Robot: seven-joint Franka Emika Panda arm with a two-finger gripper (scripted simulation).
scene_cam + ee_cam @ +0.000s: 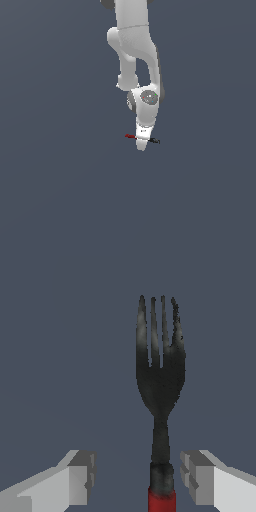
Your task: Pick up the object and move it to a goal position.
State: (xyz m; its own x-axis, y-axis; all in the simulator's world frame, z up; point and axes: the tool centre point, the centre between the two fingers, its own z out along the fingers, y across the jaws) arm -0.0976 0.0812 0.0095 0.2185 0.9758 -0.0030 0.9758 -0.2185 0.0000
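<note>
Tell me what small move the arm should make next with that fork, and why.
Probably close the end effector on the fork. In the wrist view the two fingers stand apart on either side of its neck, just above the red handle, with gaps on both sides, so nothing grips it yet. Whether it needs to descend further first, I cannot tell.
</note>
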